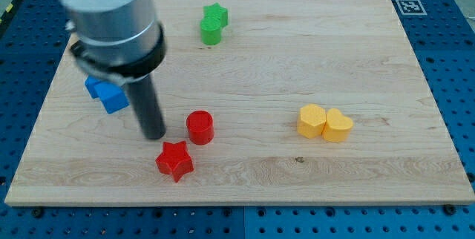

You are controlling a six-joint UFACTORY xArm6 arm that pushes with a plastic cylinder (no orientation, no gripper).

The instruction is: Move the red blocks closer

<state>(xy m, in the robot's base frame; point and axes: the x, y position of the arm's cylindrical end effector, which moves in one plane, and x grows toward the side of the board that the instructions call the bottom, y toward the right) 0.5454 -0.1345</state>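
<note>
A red cylinder (200,128) stands on the wooden board (297,68) left of centre, toward the view's bottom. A red star (174,160) lies just below and left of it, a small gap between them. My tip (154,134) rests on the board just left of the red cylinder and above the red star, touching neither as far as I can tell. The rod and the arm's grey body rise toward the view's top left.
A blue block (107,94) lies left of the rod, partly hidden by it. A green star (214,24) sits near the view's top. Two yellow blocks, a hexagon-like one (312,120) and a heart (338,125), touch at the right.
</note>
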